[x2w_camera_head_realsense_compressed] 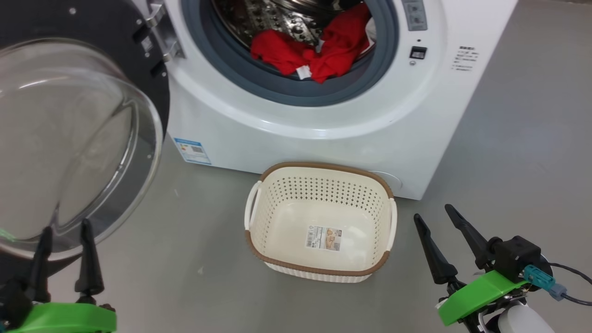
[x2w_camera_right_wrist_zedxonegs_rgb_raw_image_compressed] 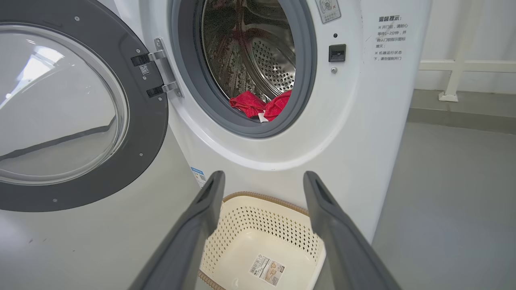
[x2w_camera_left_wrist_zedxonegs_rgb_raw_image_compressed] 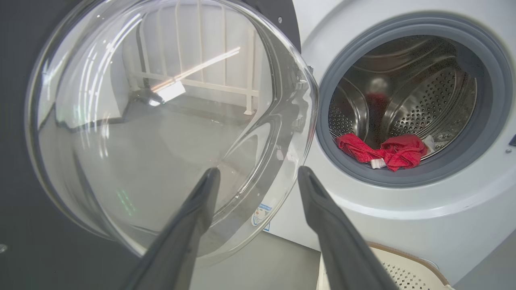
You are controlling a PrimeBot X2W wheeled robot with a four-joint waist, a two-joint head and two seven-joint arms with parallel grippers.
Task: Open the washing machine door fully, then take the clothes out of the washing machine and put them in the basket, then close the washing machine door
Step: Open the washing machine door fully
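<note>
The white washing machine [x2w_camera_head_realsense_compressed: 323, 134] stands with its round black-framed door [x2w_camera_head_realsense_compressed: 69, 138] swung wide to the left, glass bowl bulging toward me. Red clothes [x2w_camera_head_realsense_compressed: 319, 51] with a small white tag lie at the drum's front lip, also in the left wrist view [x2w_camera_left_wrist_zedxonegs_rgb_raw_image_compressed: 387, 151] and the right wrist view [x2w_camera_right_wrist_zedxonegs_rgb_raw_image_compressed: 262, 105]. The cream basket [x2w_camera_head_realsense_compressed: 277, 203] sits on the floor before the machine, holding nothing but its paper label. My left gripper [x2w_camera_head_realsense_compressed: 65, 227] is open just below the door's glass, its fingers [x2w_camera_left_wrist_zedxonegs_rgb_raw_image_compressed: 201, 209] clear of it. My right gripper [x2w_camera_head_realsense_compressed: 434, 212] is open at the lower right, right of the basket [x2w_camera_right_wrist_zedxonegs_rgb_raw_image_compressed: 246, 221].
Grey floor [x2w_camera_head_realsense_compressed: 508, 152] stretches to the right of the machine and in front of the basket. A white rail and wall [x2w_camera_right_wrist_zedxonegs_rgb_raw_image_compressed: 463, 64] stand beyond the machine's right side. The open door takes up the space at the left.
</note>
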